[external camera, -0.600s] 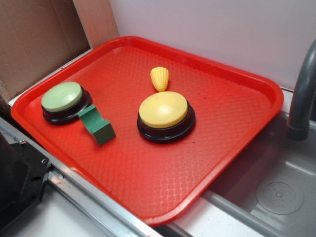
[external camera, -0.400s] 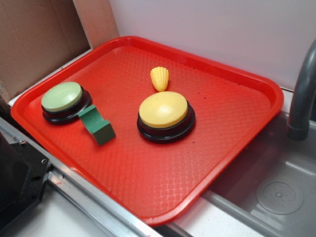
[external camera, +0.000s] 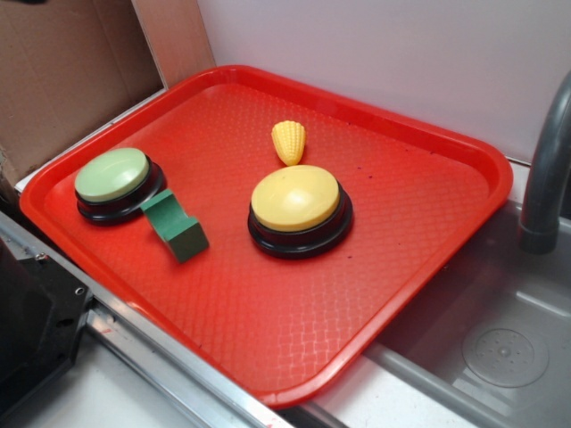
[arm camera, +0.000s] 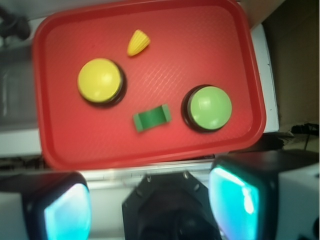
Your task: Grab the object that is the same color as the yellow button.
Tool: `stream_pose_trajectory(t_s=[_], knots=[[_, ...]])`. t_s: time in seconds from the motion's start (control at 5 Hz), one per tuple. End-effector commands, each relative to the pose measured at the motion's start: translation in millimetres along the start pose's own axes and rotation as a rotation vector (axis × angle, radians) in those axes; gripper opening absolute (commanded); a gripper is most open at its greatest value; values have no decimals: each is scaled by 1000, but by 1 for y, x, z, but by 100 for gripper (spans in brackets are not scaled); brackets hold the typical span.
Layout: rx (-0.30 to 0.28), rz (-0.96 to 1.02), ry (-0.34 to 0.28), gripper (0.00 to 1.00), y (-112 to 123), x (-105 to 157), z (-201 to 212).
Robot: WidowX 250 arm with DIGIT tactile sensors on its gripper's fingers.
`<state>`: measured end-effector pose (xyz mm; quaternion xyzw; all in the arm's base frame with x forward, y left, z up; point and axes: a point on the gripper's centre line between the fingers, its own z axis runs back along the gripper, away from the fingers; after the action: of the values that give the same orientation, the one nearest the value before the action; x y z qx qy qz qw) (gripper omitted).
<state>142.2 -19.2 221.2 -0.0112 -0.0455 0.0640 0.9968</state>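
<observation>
A small yellow corn cob [external camera: 289, 142] lies on the red tray [external camera: 428, 205], just behind the yellow button [external camera: 297, 200]. From the wrist camera the corn cob [arm camera: 138, 42] is up and right of the yellow button [arm camera: 100, 80]. My gripper [arm camera: 150, 205] is high above the tray's near edge. Its two fingers [arm camera: 65, 212] stand wide apart at the bottom of the wrist view, open, with nothing between them. In the exterior view the gripper is out of frame.
A pale green dome button [external camera: 113, 176] and a green block [external camera: 173, 226] sit on the tray's left part. A grey sink [external camera: 500, 348] with a dark faucet pipe [external camera: 546, 169] lies to the right. Cardboard [external camera: 62, 80] stands at the back left.
</observation>
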Motion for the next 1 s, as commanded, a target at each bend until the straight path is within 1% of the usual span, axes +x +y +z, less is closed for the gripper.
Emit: stream_pose_trajectory(t_s=[0.0, 0.2, 0.4, 0.6, 0.8], knots=[[0, 278, -130, 100, 4, 51, -39], [0, 464, -269, 100, 10, 85, -72], [-29, 544, -278, 100, 10, 109, -98], [-131, 556, -255, 100, 3, 136, -136], [-100, 615, -275, 100, 5, 152, -158]])
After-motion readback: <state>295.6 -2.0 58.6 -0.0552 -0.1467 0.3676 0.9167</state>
